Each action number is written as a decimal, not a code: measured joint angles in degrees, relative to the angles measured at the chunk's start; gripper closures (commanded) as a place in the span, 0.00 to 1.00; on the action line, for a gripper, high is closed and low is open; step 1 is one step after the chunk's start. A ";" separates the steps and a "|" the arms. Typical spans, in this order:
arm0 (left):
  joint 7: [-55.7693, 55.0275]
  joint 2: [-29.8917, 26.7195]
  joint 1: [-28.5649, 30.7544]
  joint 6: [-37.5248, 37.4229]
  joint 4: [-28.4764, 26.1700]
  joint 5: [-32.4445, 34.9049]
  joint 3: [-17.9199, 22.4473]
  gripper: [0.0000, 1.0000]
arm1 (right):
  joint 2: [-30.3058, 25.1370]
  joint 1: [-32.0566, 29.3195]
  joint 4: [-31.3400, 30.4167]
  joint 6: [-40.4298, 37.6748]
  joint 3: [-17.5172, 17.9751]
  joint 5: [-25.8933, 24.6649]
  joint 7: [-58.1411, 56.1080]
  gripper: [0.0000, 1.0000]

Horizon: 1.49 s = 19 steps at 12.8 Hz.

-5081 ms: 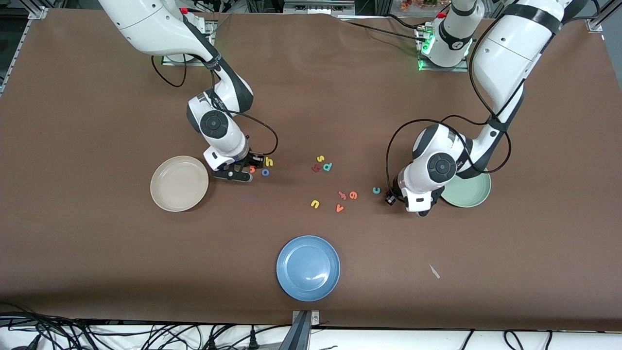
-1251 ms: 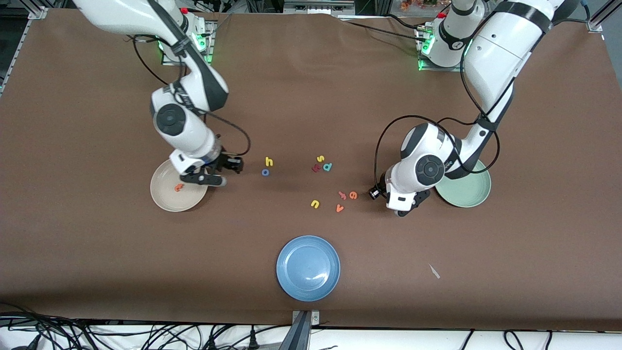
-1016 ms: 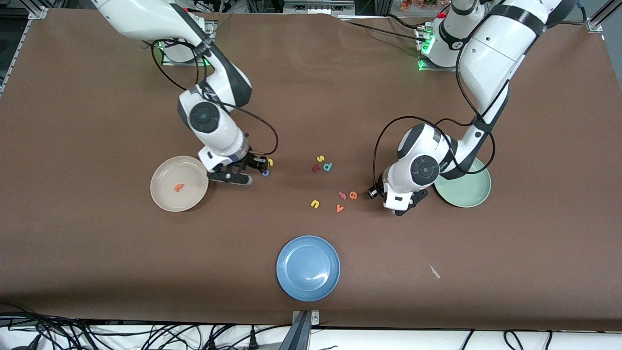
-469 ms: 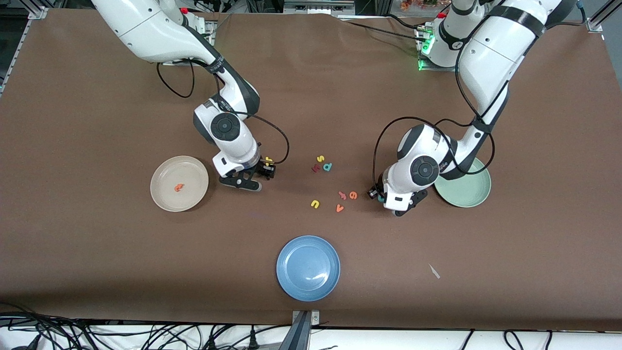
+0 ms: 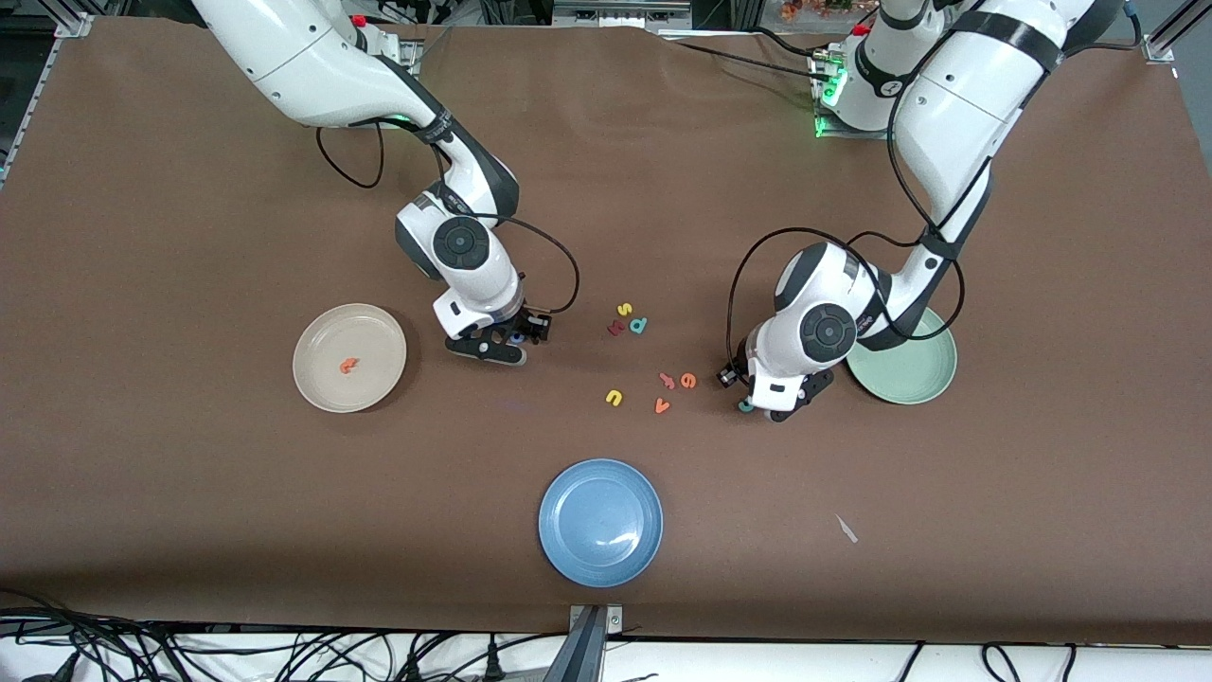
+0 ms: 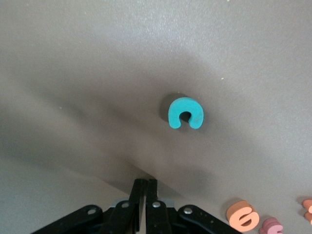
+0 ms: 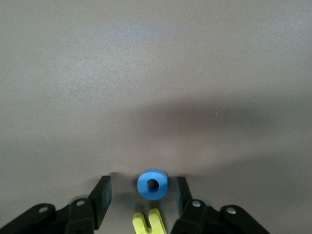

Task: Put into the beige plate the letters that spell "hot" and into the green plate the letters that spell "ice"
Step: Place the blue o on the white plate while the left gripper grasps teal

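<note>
blue o (image 7: pixel 152 184) on table between spread fingers of right gripper (image 7: pixel 141 196), yellow h (image 7: pixel 146 223) just beside | orange t (image 5: pixel 348 365) already in beige plate (image 5: pixel 315 388) | teal c (image 6: pixel 185 112) on table near green plate (image 5: pixel 926 384), missed; left gripper (image 6: pixel 146 195) fingers pressed together, nothing held | step: o is being grasped | next: fingers to be closed on o; left to be reopened over c

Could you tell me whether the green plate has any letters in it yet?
It is empty. The green plate shows only bare surface where it is not hidden by the left arm, and the teal c lies on the table.
</note>
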 measured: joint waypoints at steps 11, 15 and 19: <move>-0.09 1.04 0.05 0.22 5.21 2.36 2.97 0.19 | -0.14 -0.11 0.01 0.09 -0.35 -0.52 0.05 0.88; -0.47 3.87 -0.35 0.23 7.67 3.76 2.94 0.22 | -2.62 -1.87 0.62 -3.15 -1.53 -0.75 -3.88 0.88; -1.73 5.28 -1.74 0.23 9.19 3.77 2.92 0.40 | -8.39 -9.33 -0.19 -9.86 -1.82 -0.66 -17.48 0.88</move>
